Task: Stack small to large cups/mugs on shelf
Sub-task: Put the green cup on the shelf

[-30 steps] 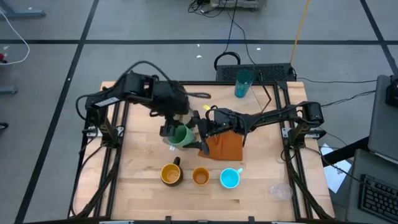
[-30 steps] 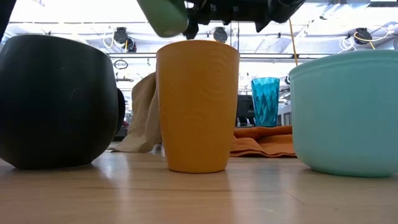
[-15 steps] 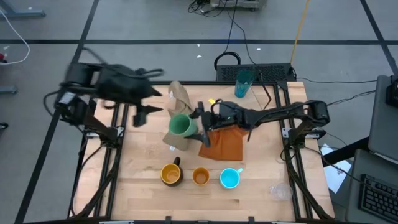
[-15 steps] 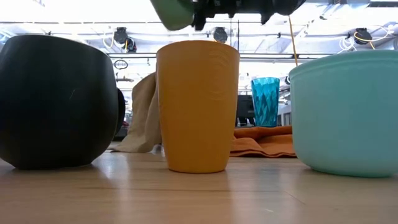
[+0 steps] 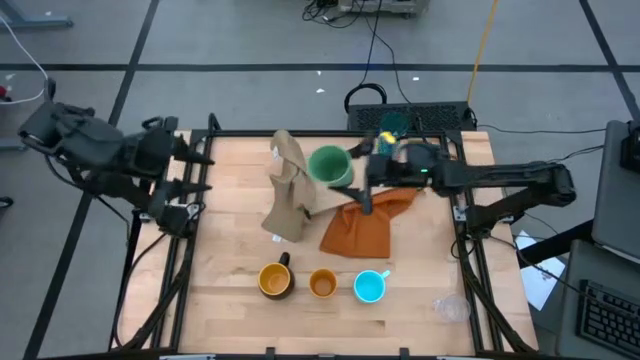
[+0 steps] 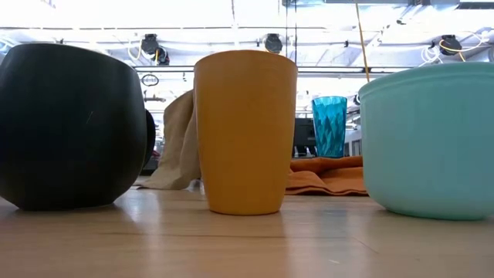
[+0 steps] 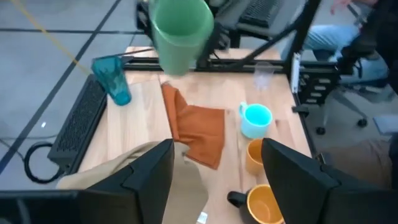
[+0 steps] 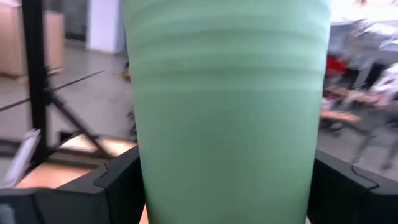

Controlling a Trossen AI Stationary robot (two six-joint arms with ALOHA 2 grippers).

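Note:
My right gripper [image 5: 352,175] reaches in from the table's right and is shut on the light green cup [image 5: 328,165], which is held high over the far middle of the table. My left gripper [image 5: 200,170] stands open with nothing in it, over the table's left edge. The teal tumbler [image 5: 392,124] stands at the far edge, partly behind the right arm. Near the front edge a yellow mug [image 5: 275,281], an orange cup [image 5: 322,285] and a cyan mug [image 5: 370,287] stand in a row, and the clear glass [image 5: 450,307] is at the front right. The shelf cannot be made out. My right gripper pinches the green cup's outer wall [image 8: 149,186] between its two fingers, one on each side. The fingers come in about level from the table's right. The cup is lifted clear of the table and upright, its mouth [image 5: 327,162] facing up.
A tan cloth [image 5: 288,188] lies bunched up left of the cup. An orange cloth [image 5: 362,228] lies below the right gripper. A black keyboard [image 5: 430,115] sits past the far edge. Bare wood lies at the front and left of the tabletop [image 5: 230,250].
My left gripper has drawn away from the green cup, toward the table's left edge and upward, staying open. My right gripper has carried the cup up and toward the far right, from over the cloths to near the teal tumbler. The cup has stayed upright.

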